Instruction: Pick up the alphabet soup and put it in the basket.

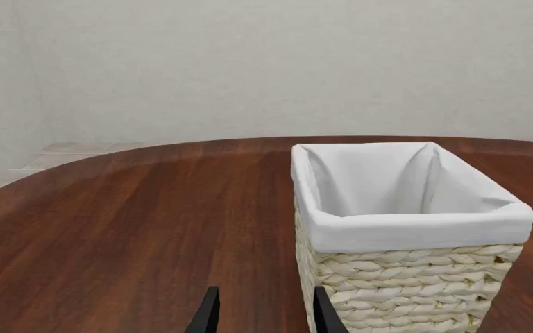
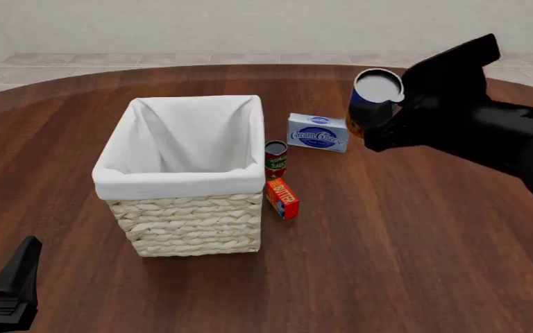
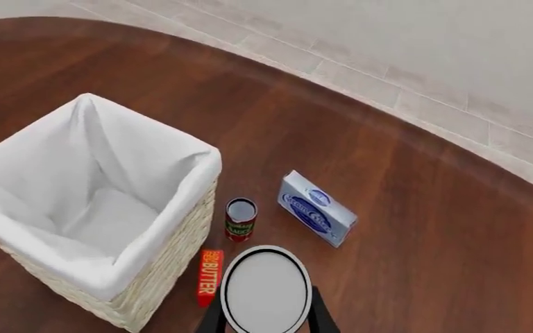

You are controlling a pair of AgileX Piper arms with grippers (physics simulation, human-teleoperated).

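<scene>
High above the table (image 2: 415, 243), right of the basket (image 2: 188, 225), the right gripper (image 2: 382, 111) has its fingers clamped on the alphabet soup (image 2: 376, 94), pale lid up, well clear of the wood. Below it, near the basket's right wall, stand a red-and-green can (image 2: 276, 159), a red butter box (image 2: 282, 198) and, further right, a blue-and-white box (image 2: 318, 132). Down at the near edge, left of the basket, the left gripper (image 1: 264, 312) waits, fingers (image 1: 207, 312) parted around nothing.
</scene>
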